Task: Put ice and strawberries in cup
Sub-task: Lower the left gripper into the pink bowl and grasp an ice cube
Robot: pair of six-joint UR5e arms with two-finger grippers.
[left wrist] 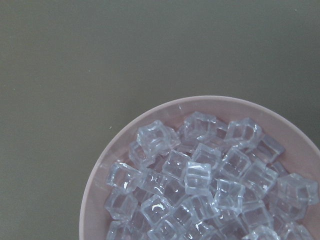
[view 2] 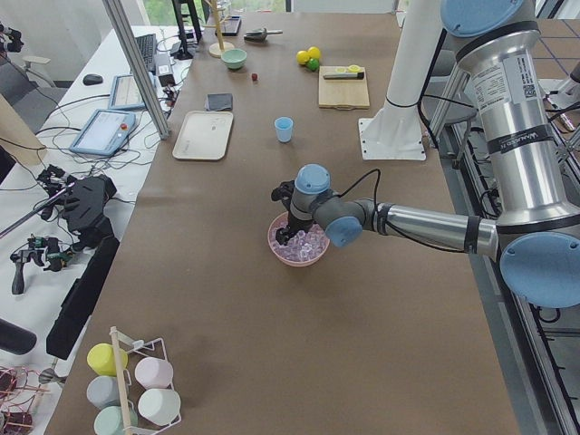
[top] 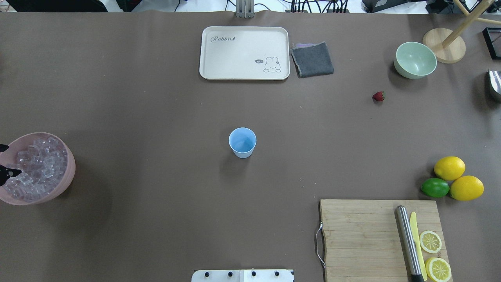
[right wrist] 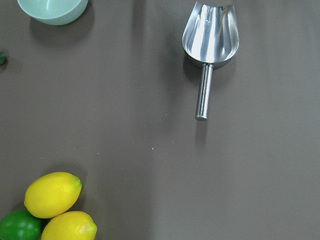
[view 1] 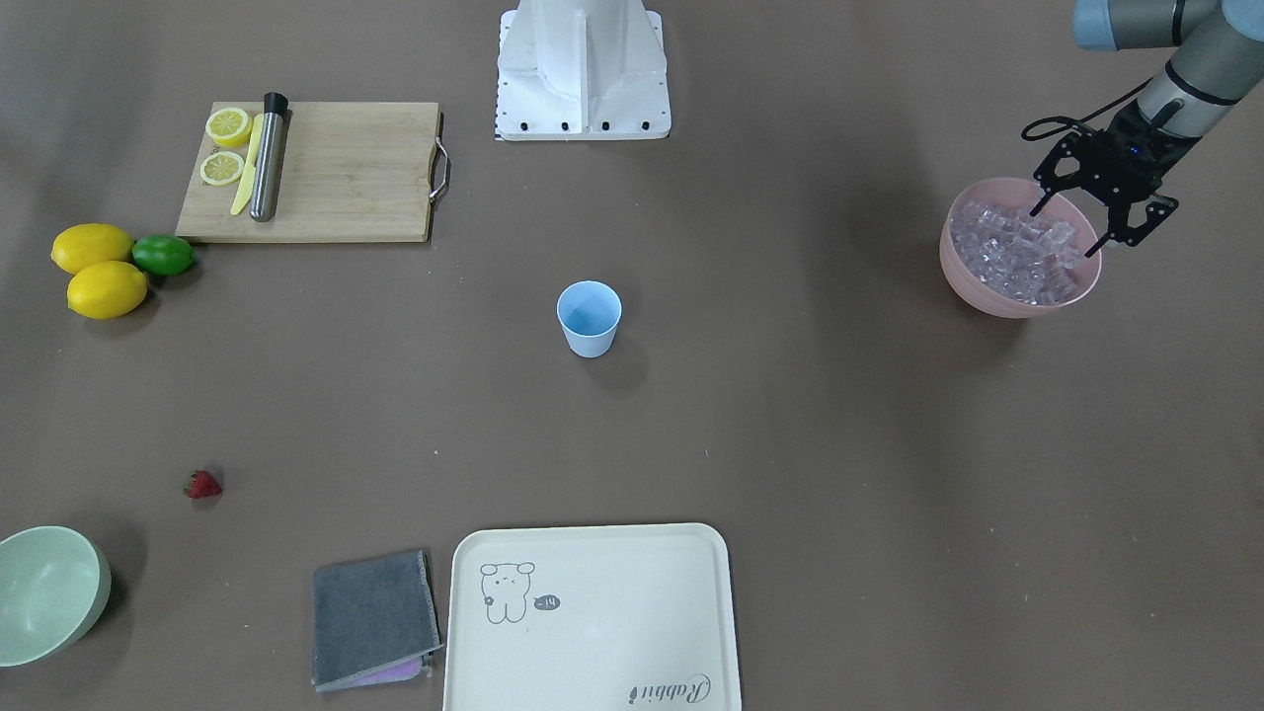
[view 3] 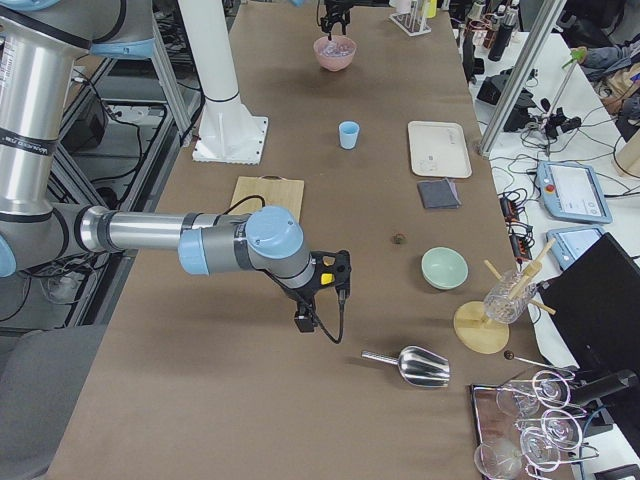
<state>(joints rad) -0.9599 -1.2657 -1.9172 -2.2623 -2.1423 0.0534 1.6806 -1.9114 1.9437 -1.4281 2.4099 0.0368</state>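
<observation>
The pale-blue cup [view 1: 590,316] [top: 242,141] stands upright and empty at the table's middle. Ice [view 1: 1022,252] [left wrist: 200,175] fills a pink bowl [view 1: 973,286] [top: 69,174] on my left side. My left gripper [view 1: 1065,230] hangs open just over the ice at the bowl's rear rim, with nothing between its fingers. The strawberry [view 1: 201,484] [top: 378,96] lies alone on the far right of the table, near the green bowl. My right gripper [view 3: 320,290] shows only in the exterior right view, low over bare table past the lemons; it is open.
A wooden cutting board [top: 375,235] carries lemon slices, a yellow knife and a steel muddler. Two lemons and a lime [top: 435,187] lie beside it. A green bowl [top: 415,59], a grey cloth [top: 312,58] and a cream tray [top: 244,53] line the far edge. A metal scoop [right wrist: 210,40] lies off to the right.
</observation>
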